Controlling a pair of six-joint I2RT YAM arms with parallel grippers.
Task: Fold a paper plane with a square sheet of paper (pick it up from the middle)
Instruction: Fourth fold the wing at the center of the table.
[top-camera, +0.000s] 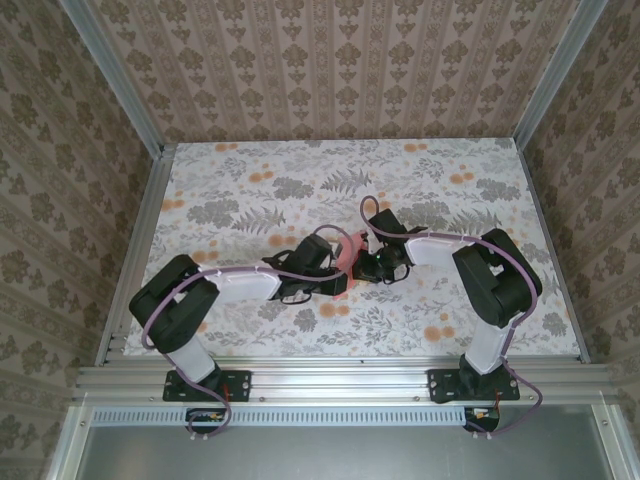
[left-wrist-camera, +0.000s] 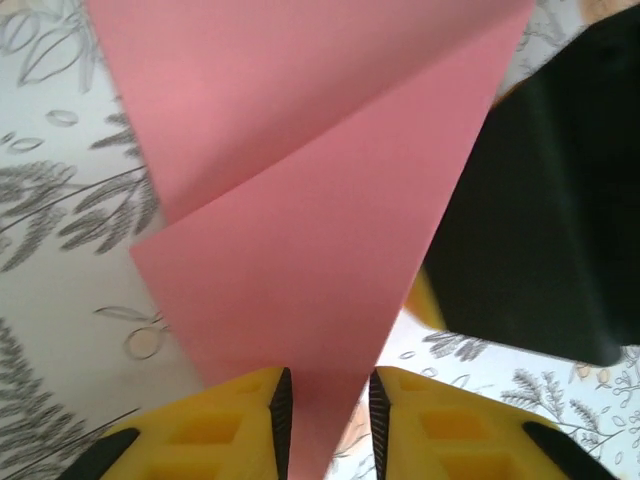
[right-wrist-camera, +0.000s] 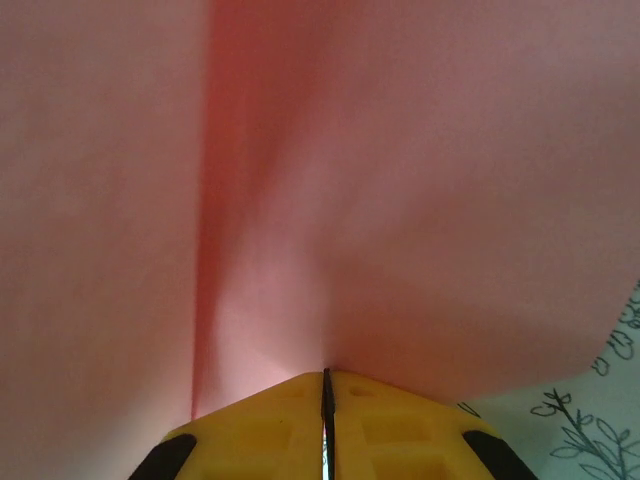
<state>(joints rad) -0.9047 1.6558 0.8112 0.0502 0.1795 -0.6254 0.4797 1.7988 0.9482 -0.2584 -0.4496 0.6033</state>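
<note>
1. the thin, creased salmon-pink sheet of paper (top-camera: 346, 262) is near the middle of the white floral-print table top (top-camera: 250, 190).
2. the left gripper (top-camera: 330, 268) meets it from the left, the right gripper (top-camera: 368, 262) from the right.
3. in the left wrist view the paper (left-wrist-camera: 300, 250) shows a diagonal fold and tapers to a narrow end lying in the gap of the left gripper (left-wrist-camera: 327, 400). its yellow fingers (left-wrist-camera: 230, 420) stand apart, and i cannot tell whether the pads touch the paper.
4. in the right wrist view the right gripper (right-wrist-camera: 327, 385) has its jaws pressed together, pinching the paper (right-wrist-camera: 400, 200).
</note>
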